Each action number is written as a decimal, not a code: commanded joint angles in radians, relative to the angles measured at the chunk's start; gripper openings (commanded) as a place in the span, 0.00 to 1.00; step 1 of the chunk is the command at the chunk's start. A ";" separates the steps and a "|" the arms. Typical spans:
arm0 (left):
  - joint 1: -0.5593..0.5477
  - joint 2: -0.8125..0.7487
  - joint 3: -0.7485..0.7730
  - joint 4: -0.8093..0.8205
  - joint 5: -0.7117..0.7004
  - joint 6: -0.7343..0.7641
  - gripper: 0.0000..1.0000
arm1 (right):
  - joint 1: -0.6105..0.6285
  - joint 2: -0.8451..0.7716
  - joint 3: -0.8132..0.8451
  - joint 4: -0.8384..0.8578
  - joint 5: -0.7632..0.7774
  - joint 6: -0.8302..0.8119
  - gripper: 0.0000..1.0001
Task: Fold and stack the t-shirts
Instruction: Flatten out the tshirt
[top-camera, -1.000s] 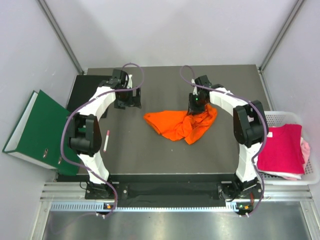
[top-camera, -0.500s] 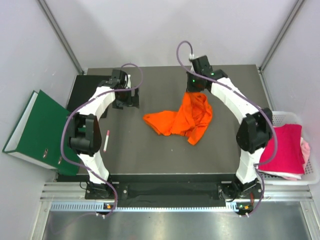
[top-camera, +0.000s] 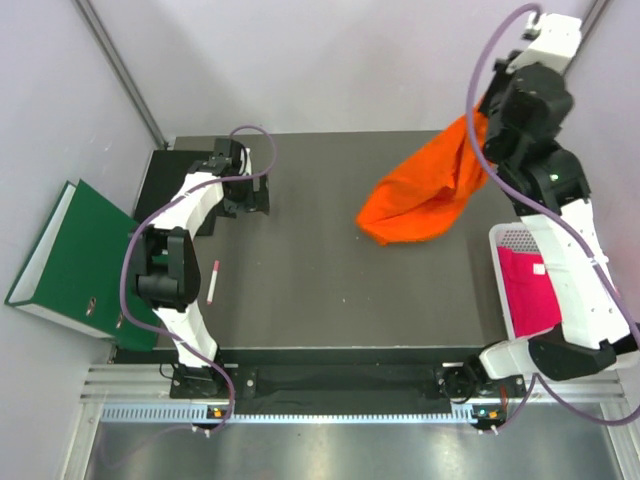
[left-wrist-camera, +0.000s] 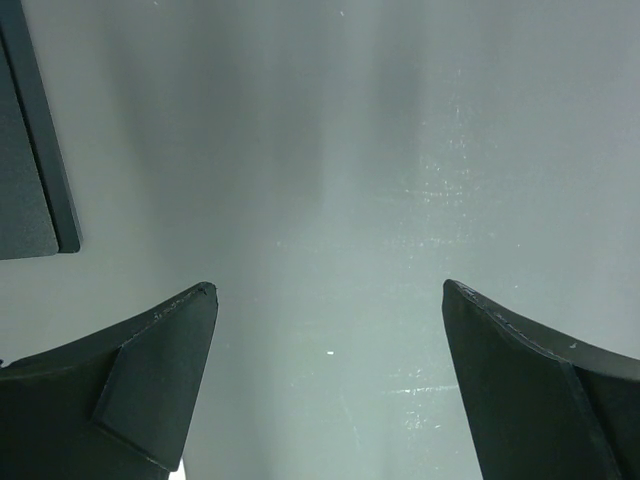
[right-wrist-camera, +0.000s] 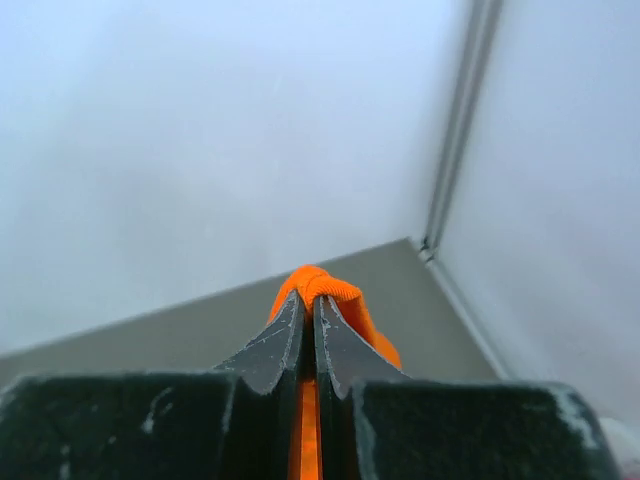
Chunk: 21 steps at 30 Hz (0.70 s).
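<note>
Looking at the right hand (right-wrist-camera: 308, 312), we see its two fingers pressed together on a bunched fold of the orange t-shirt (top-camera: 425, 195), a rounded lump of cloth showing just past the tips. That hand sits high above the far right corner of the bench (top-camera: 300, 300), and the shirt hangs from it as one long crumpled drape. Its long axis runs from the pinch point down and away to the hand's left, ending in a heavy rounded bundle over the bench's right half. We cannot tell whether that lowest part touches the surface or hangs just clear of it. The left hand (left-wrist-camera: 328, 290) has its fingers wide apart with nothing between them and only bare bench beneath. It is well apart from the shirt, and the hanging bundle lies off to its right across open bench. We judge that the coming move turns on this gap: the right hand alone is on the cloth, while the free lower end is the part nearest the left hand, so a second grip would have to come from that side. The magenta t-shirt (top-camera: 530, 295) lies in the basket (top-camera: 503, 233) below the right hand, towards the near side.
</note>
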 joint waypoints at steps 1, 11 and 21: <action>0.005 -0.048 0.005 0.003 -0.009 -0.002 0.99 | -0.004 0.011 0.135 0.133 0.180 -0.174 0.00; 0.010 -0.056 -0.004 -0.001 -0.026 -0.012 0.99 | 0.168 0.253 0.462 -0.005 0.026 -0.272 0.00; 0.048 -0.069 -0.004 -0.006 -0.093 -0.038 0.99 | 0.453 0.350 0.504 0.194 -0.010 -0.420 0.00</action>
